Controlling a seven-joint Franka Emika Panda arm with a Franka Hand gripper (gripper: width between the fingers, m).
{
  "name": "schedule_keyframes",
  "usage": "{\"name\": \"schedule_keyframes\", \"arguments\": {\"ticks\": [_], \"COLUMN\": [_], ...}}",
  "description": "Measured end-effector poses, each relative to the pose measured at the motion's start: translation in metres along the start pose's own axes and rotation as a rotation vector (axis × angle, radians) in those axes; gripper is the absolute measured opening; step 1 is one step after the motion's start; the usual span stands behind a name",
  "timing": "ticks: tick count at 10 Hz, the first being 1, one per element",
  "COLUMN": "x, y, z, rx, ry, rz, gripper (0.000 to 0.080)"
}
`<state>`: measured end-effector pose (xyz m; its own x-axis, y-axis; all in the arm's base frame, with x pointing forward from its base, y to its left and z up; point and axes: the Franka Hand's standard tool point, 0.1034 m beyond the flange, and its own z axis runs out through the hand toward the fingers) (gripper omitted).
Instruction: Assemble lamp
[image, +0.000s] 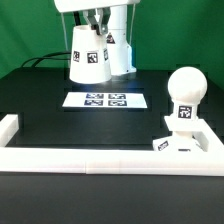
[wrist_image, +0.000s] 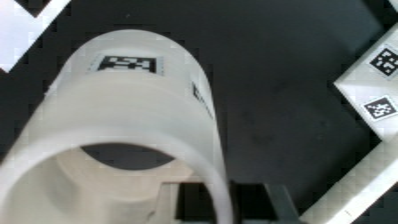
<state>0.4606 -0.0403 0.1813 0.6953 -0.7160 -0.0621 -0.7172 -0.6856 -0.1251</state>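
The white cone shade (image: 88, 55) is upright at the back of the table, behind the marker board. My gripper (image: 99, 22) comes down from above and is shut on its upper rim. In the wrist view the shade (wrist_image: 125, 110) fills the left and middle of the frame, and my gripper (wrist_image: 221, 203) has one finger inside and one outside the shade's wall. The ball bulb (image: 186, 92) stands upright in the square base block (image: 190, 140) at the exterior view's right, well apart from the shade.
The marker board (image: 105, 100) lies flat at mid-table and shows in the wrist view (wrist_image: 377, 85). The long white border rail (image: 100, 158) runs along the front with upturned ends at both sides. The arm's white pedestal (image: 122, 55) stands behind the shade.
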Motion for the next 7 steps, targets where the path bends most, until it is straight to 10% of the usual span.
{"name": "schedule_keyframes", "arguments": {"ticks": [2,7], "x": [0.000,-0.007], "y": [-0.011,-0.113], "z": [-0.009,-0.044], "rx": [-0.007,0.024], "ry": [-0.006,0.031], "rz": [0.004,0.059], "gripper": [0.0046,0.0046]}}
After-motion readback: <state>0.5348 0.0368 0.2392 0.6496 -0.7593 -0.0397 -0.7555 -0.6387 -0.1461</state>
